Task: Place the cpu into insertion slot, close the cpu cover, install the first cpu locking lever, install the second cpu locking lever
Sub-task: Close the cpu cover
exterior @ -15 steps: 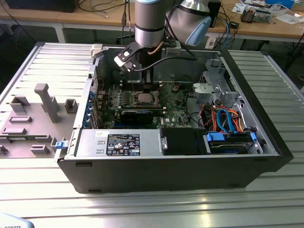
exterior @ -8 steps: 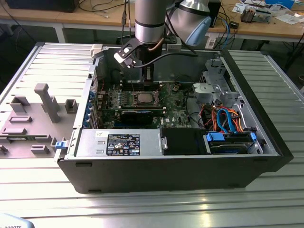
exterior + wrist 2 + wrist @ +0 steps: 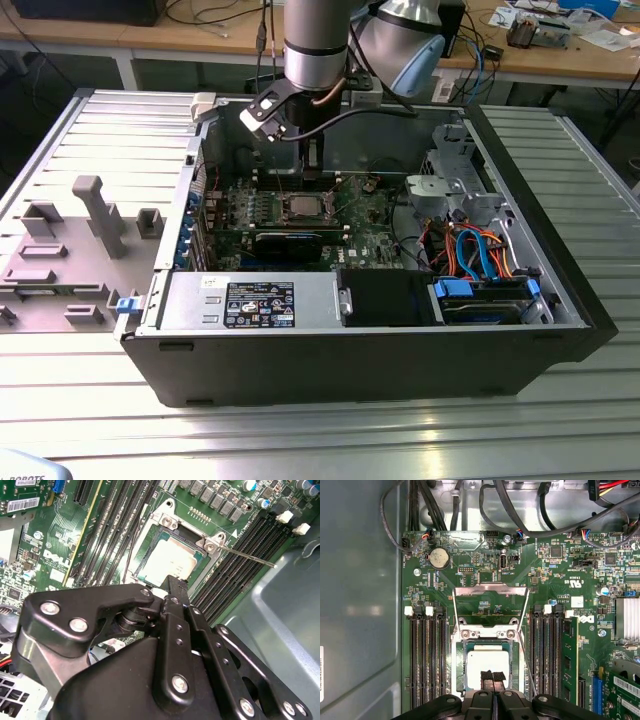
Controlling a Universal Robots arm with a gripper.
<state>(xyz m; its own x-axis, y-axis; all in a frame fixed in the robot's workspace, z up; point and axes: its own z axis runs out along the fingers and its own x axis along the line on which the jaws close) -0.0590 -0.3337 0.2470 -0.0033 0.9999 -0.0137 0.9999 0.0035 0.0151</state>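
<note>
The chip [image 3: 487,660] is sitting flat in the socket [image 3: 485,634], whose cover [image 3: 491,590] is gaping open beside it. The fingers [image 3: 486,676], pressed together on nothing, are hovering over one edge of the chip; pushing the cover squarely, clear of the thin lever [image 3: 527,665], looks wisest

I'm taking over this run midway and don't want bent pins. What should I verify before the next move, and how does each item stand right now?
1. cpu lies in the insertion slot: ok.
2. cpu fully seated and flat: cannot tell.
3. cpu cover closed over the cpu: not ok, it is swung open beyond the slot.
4. locking lever latched down: not ok, its rod sticks out free beside the slot.
5. claw empty, its tips together over the cpu: ok.
</note>
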